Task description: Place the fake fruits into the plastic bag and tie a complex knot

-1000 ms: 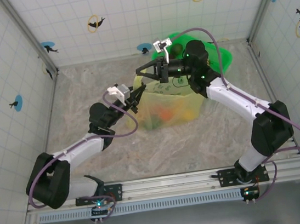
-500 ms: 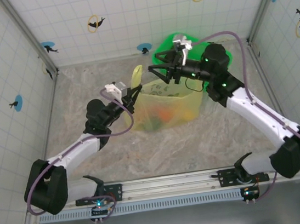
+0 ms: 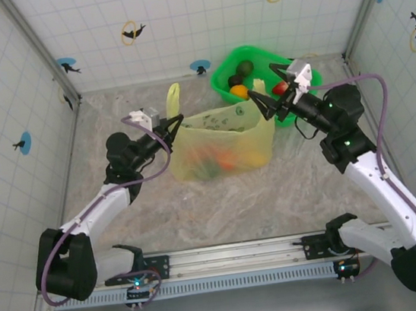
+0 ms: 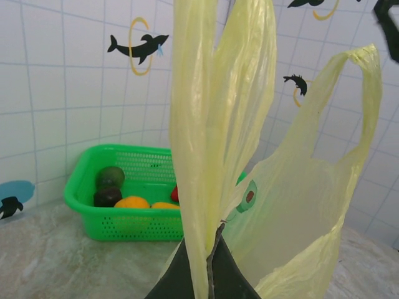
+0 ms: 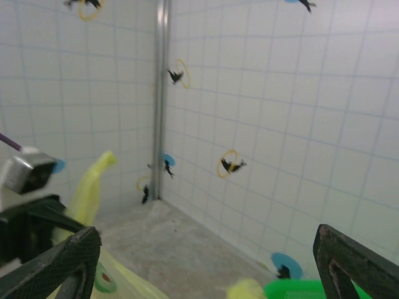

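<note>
Bag-filling stage, as judged from the layout. On the surface [image 3: 161,208] stands the bag [image 3: 255,138], mouth upward, with several fruits [image 3: 227,157] lying at its bottom. Just behind it to the right lies the green basket [image 4: 124,227], in which more fruits [image 4: 132,202] are seen. The left end effector [image 4: 209,243] is clamped shut on one handle strip [image 4: 193,124], which is drawn upright. The right end effector [image 3: 264,83] is spread wide and empty, poised where the bag's right corner meets the basket, near the free handle [image 4: 358,81]. For a clean transfer, the clamped strip should be held high and taut so that the mouth gapes, and each fruit should be released above the middle of the opening, clear of the thin wall.
</note>
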Robot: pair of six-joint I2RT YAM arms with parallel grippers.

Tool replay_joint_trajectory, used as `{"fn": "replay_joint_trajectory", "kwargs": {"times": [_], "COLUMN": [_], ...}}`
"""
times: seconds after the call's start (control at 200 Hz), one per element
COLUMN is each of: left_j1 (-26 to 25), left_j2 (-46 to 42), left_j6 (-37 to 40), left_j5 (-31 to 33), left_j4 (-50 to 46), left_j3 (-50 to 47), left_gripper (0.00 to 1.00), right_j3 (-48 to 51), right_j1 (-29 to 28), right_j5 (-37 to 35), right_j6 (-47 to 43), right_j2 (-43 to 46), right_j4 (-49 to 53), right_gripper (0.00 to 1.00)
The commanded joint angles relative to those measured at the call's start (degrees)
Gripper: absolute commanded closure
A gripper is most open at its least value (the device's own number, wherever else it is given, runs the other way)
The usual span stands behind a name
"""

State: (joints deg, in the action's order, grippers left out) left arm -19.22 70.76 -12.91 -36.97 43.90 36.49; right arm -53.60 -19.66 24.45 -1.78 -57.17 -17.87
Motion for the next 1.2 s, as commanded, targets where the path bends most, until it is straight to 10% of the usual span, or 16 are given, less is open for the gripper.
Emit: {"fn": "replay_joint_trajectory", "kwargs": {"times": [0.0, 0.315, 0.731, 0.846, 1.046, 1.191], "left_j1": [0.8, 1.4, 2.0, 2.3, 3.0, 3.0], "left_j2": [-0.5, 0.0, 1.2, 1.8, 2.7, 3.3], "left_j6": [-0.9, -2.0, -4.5, -5.3, -5.7, -6.5], "left_j5": [-2.0, -3.3, -6.8, -7.4, -7.3, -7.3], "left_j4": [1.2, 4.0, 6.0, 6.8, 6.7, 6.5], "left_j3": [0.8, -0.6, -0.5, -0.4, 0.2, 0.7], "left_gripper": [1.00, 1.00, 1.00, 1.00, 1.00, 1.00], "right_j3": [3.6, 5.8, -2.1, -3.3, -4.8, -3.0], "right_j1": [2.7, 10.6, 11.0, 10.7, 8.7, 4.4], "right_j5": [0.6, 23.0, 30.6, 33.2, 33.4, 22.2], "right_j6": [-1.9, -1.0, 6.0, 9.9, 9.0, -1.7], "right_j2": [-0.2, -6.7, -23.8, -26.8, -28.5, -24.4], "right_j4": [-2.9, -12.5, -20.0, -23.5, -20.6, -11.6], "right_gripper": [0.07, 0.06, 0.12, 0.26, 0.99, 1.00]}}
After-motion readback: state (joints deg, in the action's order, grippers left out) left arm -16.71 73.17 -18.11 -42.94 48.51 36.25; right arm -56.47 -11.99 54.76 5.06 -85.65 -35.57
